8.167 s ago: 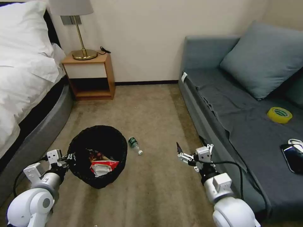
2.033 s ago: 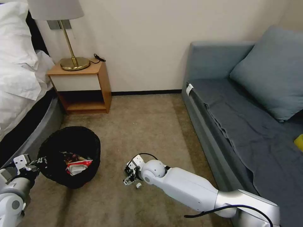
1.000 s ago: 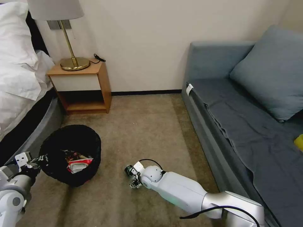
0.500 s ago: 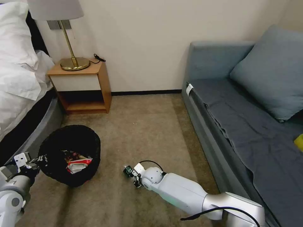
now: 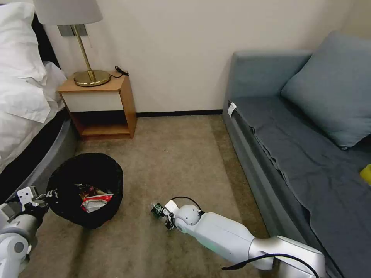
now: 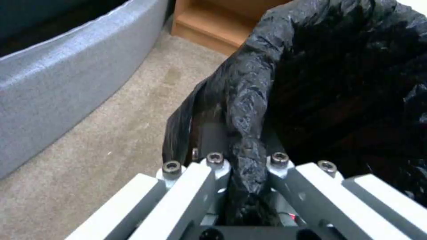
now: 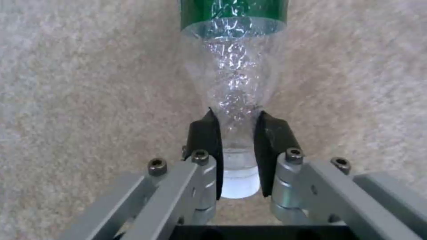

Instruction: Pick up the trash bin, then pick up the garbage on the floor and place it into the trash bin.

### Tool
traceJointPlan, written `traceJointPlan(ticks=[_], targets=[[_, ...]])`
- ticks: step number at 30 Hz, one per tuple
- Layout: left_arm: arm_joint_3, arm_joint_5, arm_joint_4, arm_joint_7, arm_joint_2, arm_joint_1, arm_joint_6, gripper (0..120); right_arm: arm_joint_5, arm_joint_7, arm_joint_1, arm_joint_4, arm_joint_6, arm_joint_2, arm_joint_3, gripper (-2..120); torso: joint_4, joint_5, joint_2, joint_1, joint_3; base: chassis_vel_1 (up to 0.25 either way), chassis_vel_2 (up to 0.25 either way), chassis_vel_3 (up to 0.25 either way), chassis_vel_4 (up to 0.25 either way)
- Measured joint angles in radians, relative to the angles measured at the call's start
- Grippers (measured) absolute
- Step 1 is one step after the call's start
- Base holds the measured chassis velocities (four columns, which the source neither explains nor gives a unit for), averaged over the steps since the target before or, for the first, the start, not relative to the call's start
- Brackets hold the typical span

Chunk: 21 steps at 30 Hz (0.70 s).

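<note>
While the left arm holds the bin at the robot's left, the right arm reaches low to the carpet in front.

Left gripper: jaws closed on the near rim of the trash bin, pinching a fold of its crinkly black bag between them.

Trash bin: near the bed, on the left side of the carpet, its mouth tipped toward the robot; whether its base touches the carpet cannot be told.

Inside the bin: a red-and-white wrapper and some darker crumpled litter just behind it.

Right gripper: down at the carpet, right of the bin and well apart from it, jaws closed on the neck of the bottle.

Bottle: clear plastic with a green label, pointing away from the wrist; its pale cap end sits between the black pads. In the head view only a small green bit shows past the gripper. Whether it is lifted off the carpet cannot be told.

Right arm: stretched out low from the robot's lower right toward the middle of the floor.

Surroundings: a wooden nightstand with a brass lamp by the wall; a grey sofa with a cushion along the right.
</note>
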Motion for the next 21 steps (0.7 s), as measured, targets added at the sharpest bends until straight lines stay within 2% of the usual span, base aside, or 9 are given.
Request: traceJointPlan(ticks=[7, 21], targets=[[0.011, 0.003, 0.001, 0.0, -0.004, -0.004, 0.0, 3, 0.032, 0.034, 0.018, 0.057, 0.0, -0.041, 0.024, 13, -0.0001, 0.0, 0.0, 0.0, 0.0, 0.0, 0.0, 0.0, 0.0], [0.047, 0.016, -0.021, -0.002, -0.015, -0.005, 0.002, 3, 0.135, 0.153, 0.049, 0.364, -0.028, -0.202, 0.249, 12, -0.0001, 0.0002, 0.0, 0.0, 0.0, 0.0, 0.0, 0.0, 0.0]])
